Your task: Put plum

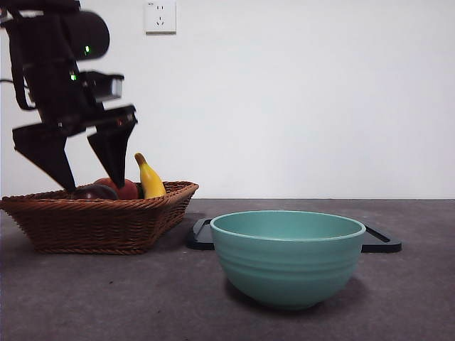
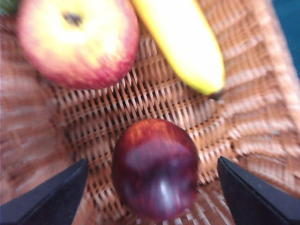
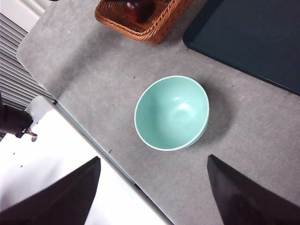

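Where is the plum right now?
The plum lies in the wicker basket at the table's left in the front view, near the apple and banana, between the left gripper's open jaws.

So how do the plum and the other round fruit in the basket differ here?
The plum is dark maroon and glossy; the apple-like fruit is red blushing into pale yellow. The plum lies between the left pincer's open jaws, not yet gripped; the apple-like fruit lies beyond them, beside the banana. The plum looks the smaller of the two. Both are round and rest on the wicker basket floor.
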### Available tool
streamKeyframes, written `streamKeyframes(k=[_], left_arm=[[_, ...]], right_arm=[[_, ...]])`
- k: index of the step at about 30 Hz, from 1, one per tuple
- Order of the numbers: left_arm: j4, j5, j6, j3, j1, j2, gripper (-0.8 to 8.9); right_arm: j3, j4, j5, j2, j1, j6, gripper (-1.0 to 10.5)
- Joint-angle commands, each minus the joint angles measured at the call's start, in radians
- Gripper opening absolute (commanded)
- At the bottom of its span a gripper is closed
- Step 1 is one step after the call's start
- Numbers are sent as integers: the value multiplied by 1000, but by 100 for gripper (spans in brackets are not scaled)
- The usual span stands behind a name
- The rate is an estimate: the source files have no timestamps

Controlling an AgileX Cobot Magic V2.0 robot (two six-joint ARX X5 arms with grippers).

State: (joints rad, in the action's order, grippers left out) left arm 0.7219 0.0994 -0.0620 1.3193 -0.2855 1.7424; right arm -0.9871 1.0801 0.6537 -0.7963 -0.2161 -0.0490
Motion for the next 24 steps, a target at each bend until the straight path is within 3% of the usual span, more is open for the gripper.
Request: streamKeyframes(k=[1, 16, 21, 24], left_arm=[[-16, -4, -13, 23, -3, 35, 436], [-16, -4, -8, 22, -4, 132, 430], [-19, -3, -8, 23, -4, 132, 303], [-13, -3, -6, 29, -4, 131, 301]], right_arm=[[-18, -10, 0, -6, -5, -7, 365], [-18, -10, 0, -6, -5, -7, 365], [-18, -10, 0, -6, -5, -7, 365], [-18, -10, 0, -6, -5, -7, 365]])
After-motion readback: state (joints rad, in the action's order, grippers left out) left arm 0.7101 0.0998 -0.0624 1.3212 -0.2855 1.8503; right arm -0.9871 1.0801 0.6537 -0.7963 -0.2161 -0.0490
